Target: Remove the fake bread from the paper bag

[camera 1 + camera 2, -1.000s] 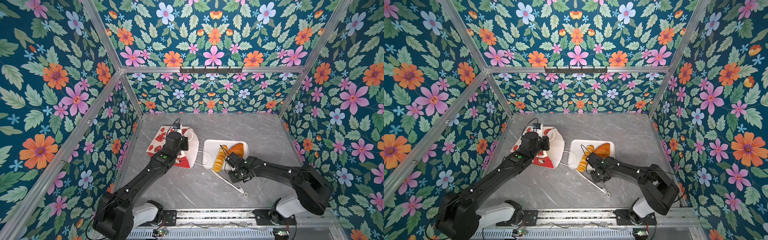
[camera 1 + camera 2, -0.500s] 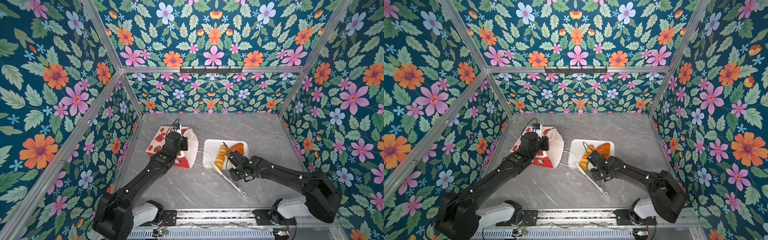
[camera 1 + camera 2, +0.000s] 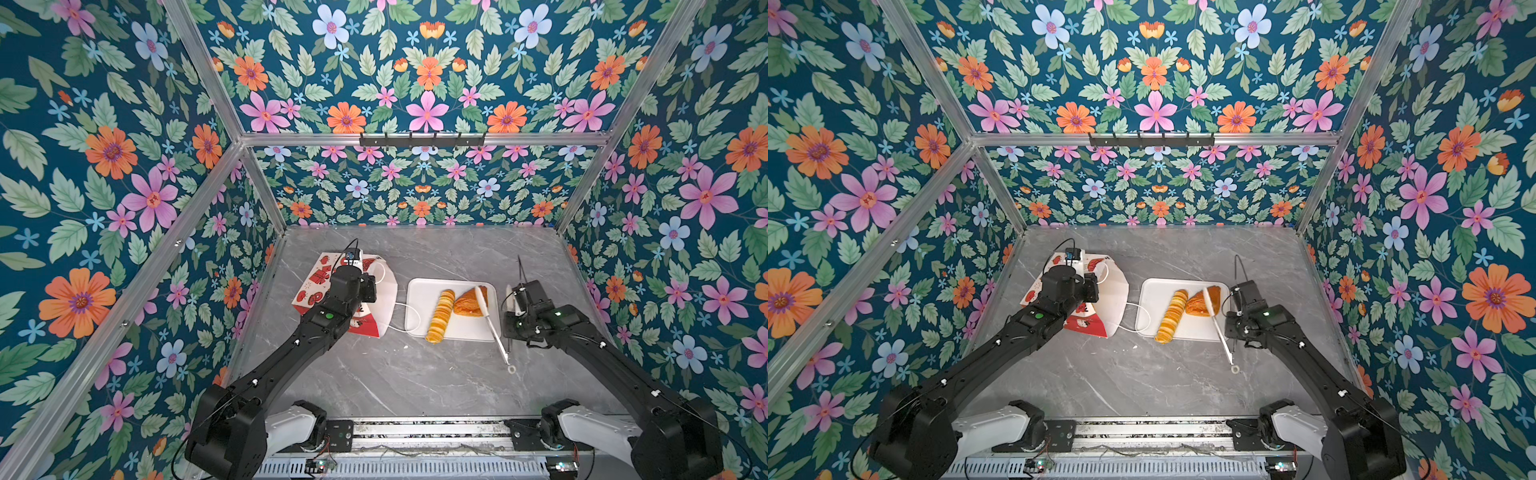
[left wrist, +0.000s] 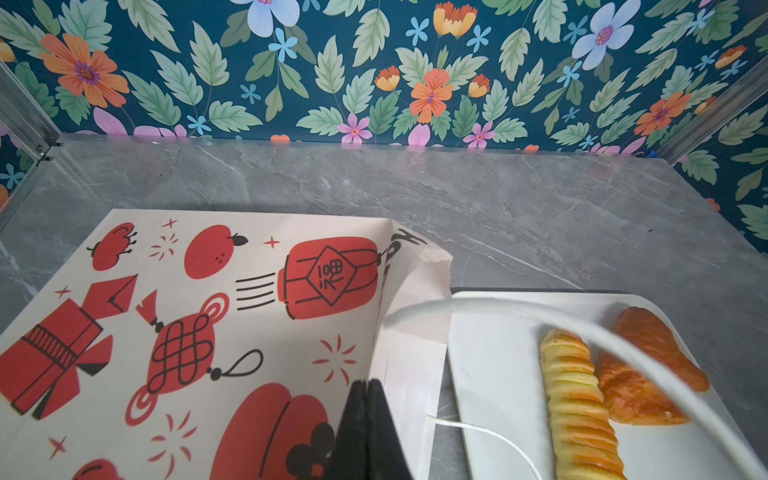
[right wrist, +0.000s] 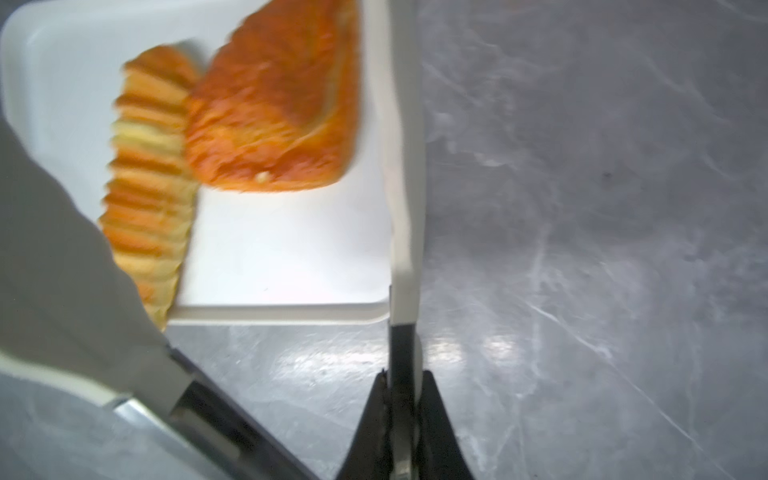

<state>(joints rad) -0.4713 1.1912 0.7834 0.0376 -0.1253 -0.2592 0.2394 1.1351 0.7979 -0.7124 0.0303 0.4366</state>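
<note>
Since a second ago the right claw [image 5: 400, 399] has narrowed onto 1 arm of the tongs [image 3: 494, 332] and swung from the near side of the tray [image 3: 417, 295] to just past its right edge. The tongs came along, white tip now by the right side of the puff [image 3: 467, 303], and nothing sits between their arms. 2 breads lie touching on the tray: the puff and a roll [image 3: 441, 316] whose end pokes over the near edge. The left claw [image 4: 368, 384] stays pinched shut on the mouth edge of the bag [image 3: 316, 286], which lies on its side by the left edge of the table [image 3: 395, 374], mouth toward the tray. No bread shows inside it — whatever remains is hidden, and the tongs likely go down on the table right of the tray next
</note>
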